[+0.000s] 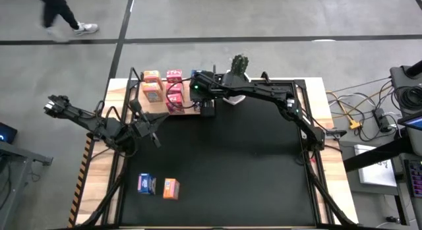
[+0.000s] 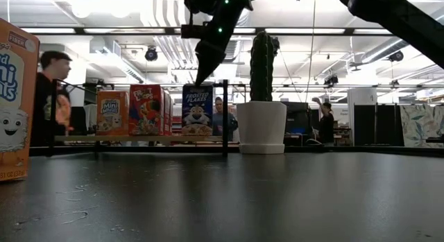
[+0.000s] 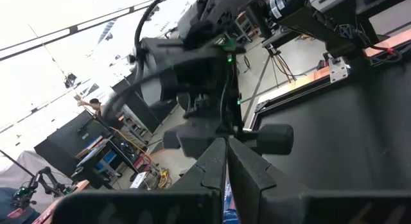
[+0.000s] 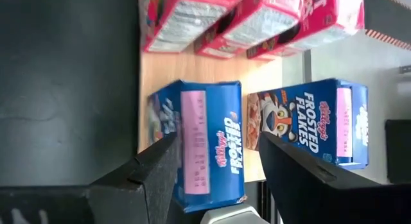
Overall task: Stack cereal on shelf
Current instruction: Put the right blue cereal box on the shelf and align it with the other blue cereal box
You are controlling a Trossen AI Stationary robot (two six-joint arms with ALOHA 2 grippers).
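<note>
Right gripper [image 4: 215,179], jaws spread, is hovering over the blue Frosted Flakes box [image 4: 202,140] standing directly beneath on the shelf [image 4: 192,67]; you're handling light, crushable cardboard, so pinch its narrow sides gently.

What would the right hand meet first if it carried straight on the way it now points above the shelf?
Probably the blue cereal box standing on the shelf. The right hand is open, its fingers either side of that box's top. How far above it cannot be judged.
</note>
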